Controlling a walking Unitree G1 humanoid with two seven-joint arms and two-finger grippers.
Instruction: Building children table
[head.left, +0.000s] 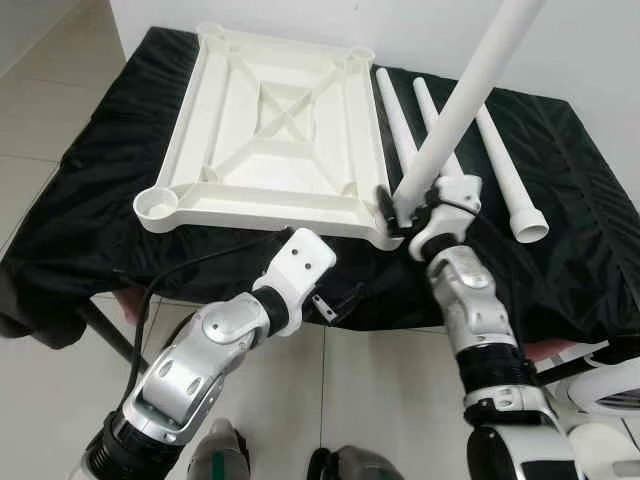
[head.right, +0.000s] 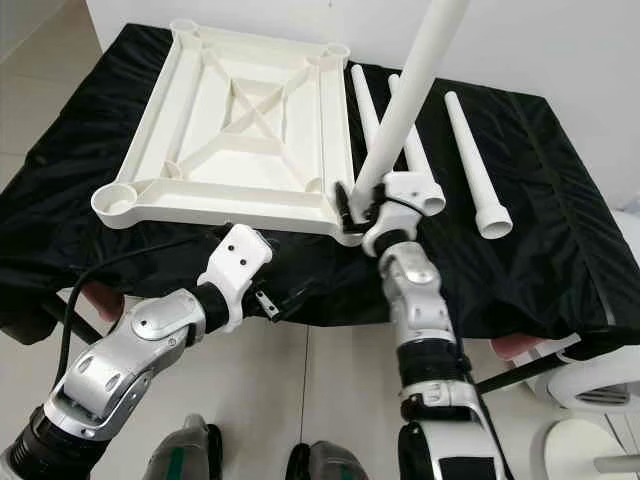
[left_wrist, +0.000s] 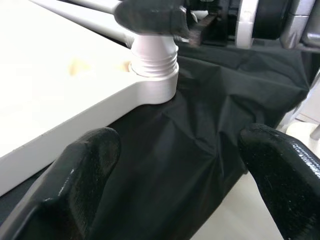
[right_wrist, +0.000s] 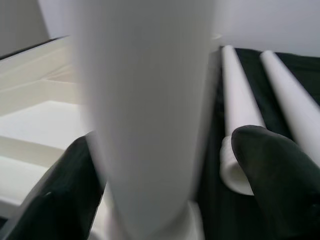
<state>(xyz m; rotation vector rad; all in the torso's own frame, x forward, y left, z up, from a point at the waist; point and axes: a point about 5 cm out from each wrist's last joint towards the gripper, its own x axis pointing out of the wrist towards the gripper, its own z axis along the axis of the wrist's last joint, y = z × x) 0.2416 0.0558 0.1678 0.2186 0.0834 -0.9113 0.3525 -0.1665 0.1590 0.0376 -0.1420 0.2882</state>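
Note:
The white tabletop (head.left: 260, 205) lies upside down on a black cloth (head.left: 560, 250), with a round socket at each corner. A long white table leg (head.left: 470, 90) stands tilted in the near right corner socket (left_wrist: 155, 82), its threaded end (left_wrist: 154, 52) partly showing above the rim. My right gripper (head.left: 395, 210) is open around the leg just above the socket, fingers (right_wrist: 55, 195) on either side of the tube (right_wrist: 145, 100). My left gripper (head.left: 335, 300) is open with nothing between its fingers (left_wrist: 85, 170), just off the cloth's front edge and below that corner.
Three loose white legs (head.left: 505, 170) lie side by side on the cloth to the right of the tabletop. A white wall runs close behind. Tiled floor (head.left: 370, 380) lies in front, a black cable (head.left: 190, 270) hangs by my left arm, and white furniture (head.right: 600, 380) stands at the lower right.

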